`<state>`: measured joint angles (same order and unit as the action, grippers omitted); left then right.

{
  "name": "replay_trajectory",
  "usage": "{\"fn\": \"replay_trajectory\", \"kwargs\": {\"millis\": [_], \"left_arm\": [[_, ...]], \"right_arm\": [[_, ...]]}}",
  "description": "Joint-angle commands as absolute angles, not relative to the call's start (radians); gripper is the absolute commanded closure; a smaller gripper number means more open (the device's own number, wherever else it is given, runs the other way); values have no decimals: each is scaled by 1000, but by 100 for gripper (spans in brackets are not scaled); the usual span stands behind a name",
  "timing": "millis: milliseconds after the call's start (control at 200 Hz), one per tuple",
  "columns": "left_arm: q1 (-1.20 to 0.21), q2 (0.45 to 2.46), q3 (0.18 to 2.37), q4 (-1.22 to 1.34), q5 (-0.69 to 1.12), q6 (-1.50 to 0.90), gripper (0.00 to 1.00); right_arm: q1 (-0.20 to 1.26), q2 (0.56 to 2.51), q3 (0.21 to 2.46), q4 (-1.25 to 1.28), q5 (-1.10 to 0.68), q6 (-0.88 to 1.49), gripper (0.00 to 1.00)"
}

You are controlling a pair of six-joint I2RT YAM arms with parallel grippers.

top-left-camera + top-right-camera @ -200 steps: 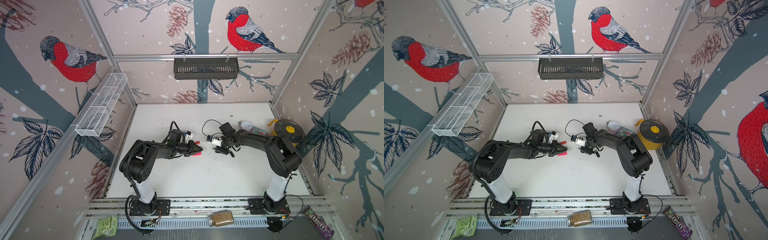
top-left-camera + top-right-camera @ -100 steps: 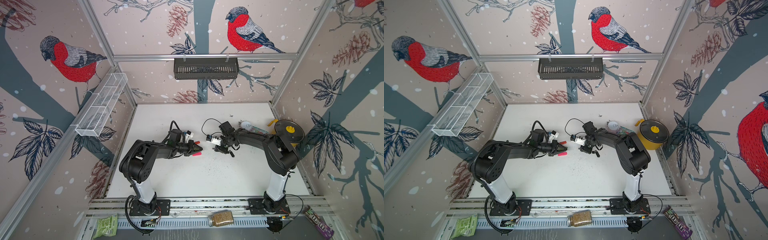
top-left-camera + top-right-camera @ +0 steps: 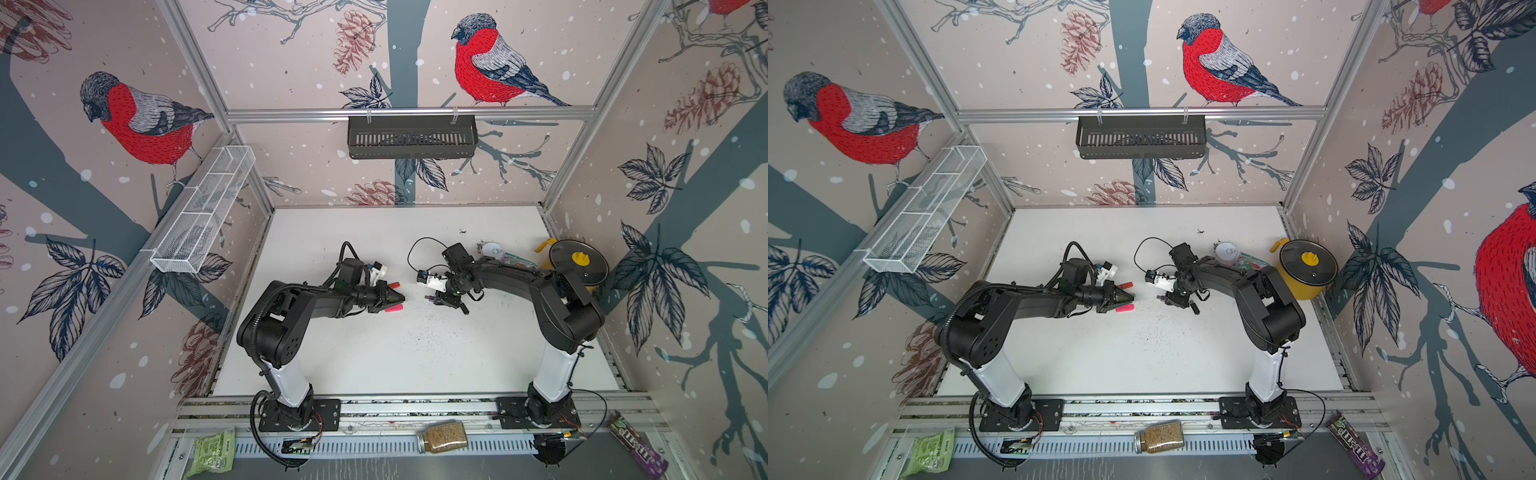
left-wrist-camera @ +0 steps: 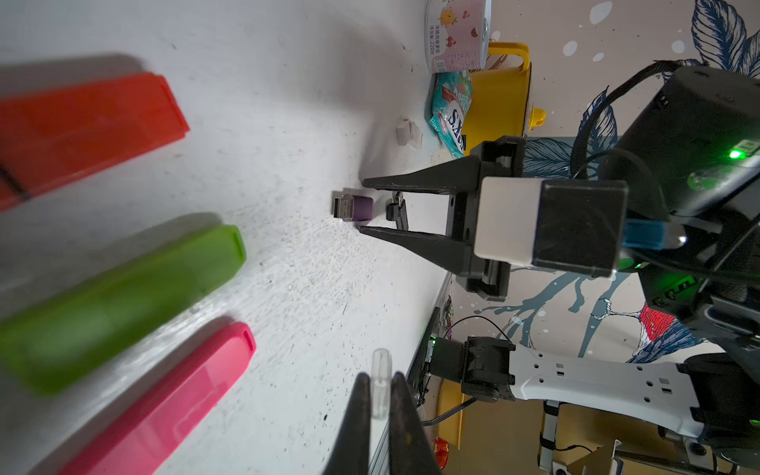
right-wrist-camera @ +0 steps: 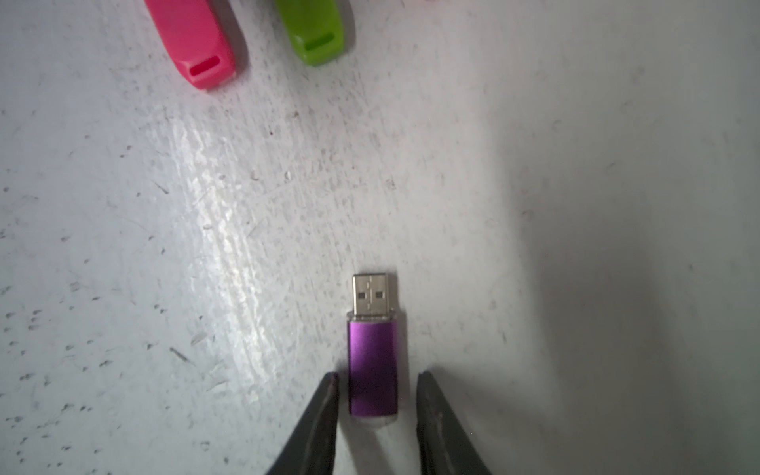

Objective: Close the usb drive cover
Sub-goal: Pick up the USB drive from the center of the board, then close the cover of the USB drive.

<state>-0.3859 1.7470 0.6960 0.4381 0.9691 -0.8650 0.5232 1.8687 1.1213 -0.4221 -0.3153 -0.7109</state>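
A purple usb drive [image 5: 372,362] lies flat on the white table [image 3: 415,357] with its metal plug bare; it also shows as a small purple mark [image 3: 428,297] in a top view. My right gripper [image 5: 378,376] is open, its fingers on either side of the drive's rear end, with a gap on each side. From the left wrist the drive [image 4: 357,207] sits just ahead of the right gripper [image 4: 362,205]. My left gripper [image 4: 380,376] is shut on the clear cover [image 4: 380,368], a short way left of the drive, and shows as left gripper [image 3: 401,297].
A red case [image 4: 90,127], a green case [image 4: 123,304] and a pink case [image 4: 164,399] lie beside my left gripper. A small black piece [image 4: 397,209] lies behind the drive. A yellow pot [image 3: 577,266], a white cup [image 3: 492,250] and a snack packet [image 4: 450,111] stand at the back right.
The right wrist has shifted very slightly over the drive. The left arm has stayed still with the cover in its grip.
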Motion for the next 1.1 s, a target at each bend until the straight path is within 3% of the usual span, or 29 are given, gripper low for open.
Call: {"fn": "replay_trajectory", "kwargs": {"millis": [0,195,500,780,1096], "left_arm": [[-385,1739,698,439,991,-853,95],[-385,1738,696,437,993,-851,96],[-385,1729,693,429,994,-844,95],[-385,1738,688,453,1024,-845,95],[-385,1723,681,463,1029,-858,96]], "right_arm": [[524,1894,1124,-497,-284,-731,69],[523,1913,1135,-513,-304,-736,72],[525,1880,1131,-505,-321,-738,88],[625,1688,1039,-327,-403,-712,88],[677,1664,997,-197,-393,-652,88]]}}
